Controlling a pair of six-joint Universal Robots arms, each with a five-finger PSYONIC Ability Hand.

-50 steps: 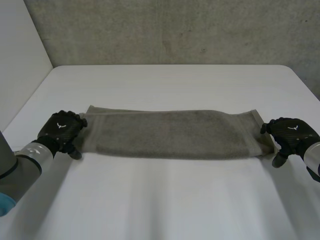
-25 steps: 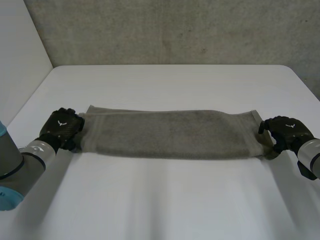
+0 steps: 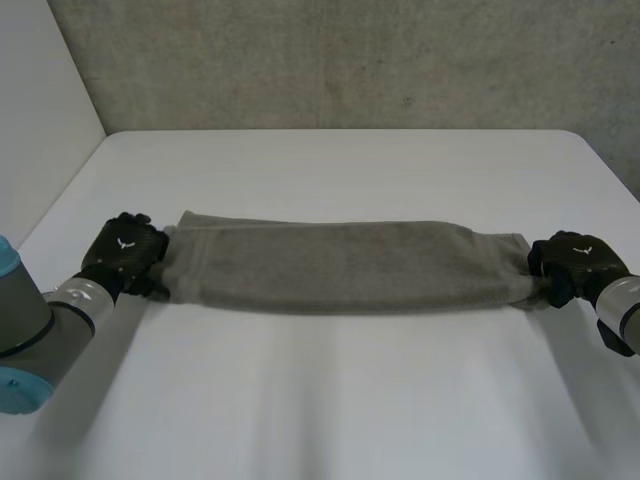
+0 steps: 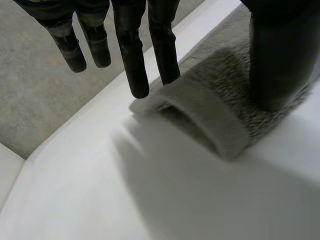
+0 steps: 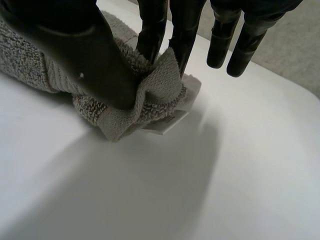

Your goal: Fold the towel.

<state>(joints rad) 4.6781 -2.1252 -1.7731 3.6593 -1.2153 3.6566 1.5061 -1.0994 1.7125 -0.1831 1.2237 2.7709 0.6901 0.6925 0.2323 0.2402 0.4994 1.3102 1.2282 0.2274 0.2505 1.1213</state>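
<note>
A grey-brown towel [image 3: 330, 265] lies as a long band across the white table [image 3: 330, 170]. My left hand [image 3: 125, 255] is at its left end. In the left wrist view the thumb [image 4: 280, 60] presses on the towel [image 4: 210, 120] and two fingers [image 4: 135, 65] meet its corner, so the hem arches up between them. My right hand [image 3: 575, 262] is at the right end. In the right wrist view the thumb [image 5: 85, 55] and fingers [image 5: 182, 30] pinch the bunched end of the towel [image 5: 150, 95], where a white label [image 5: 167, 122] sticks out.
A grey wall stands behind the table's far edge. The table's left and right edges [image 3: 60, 210] run close to each hand. Bare white tabletop lies in front of and beyond the towel.
My right hand has curled partly shut on the towel's right end. My left hand has closed in on the left end. The towel has gathered into a narrower, tauter band.
</note>
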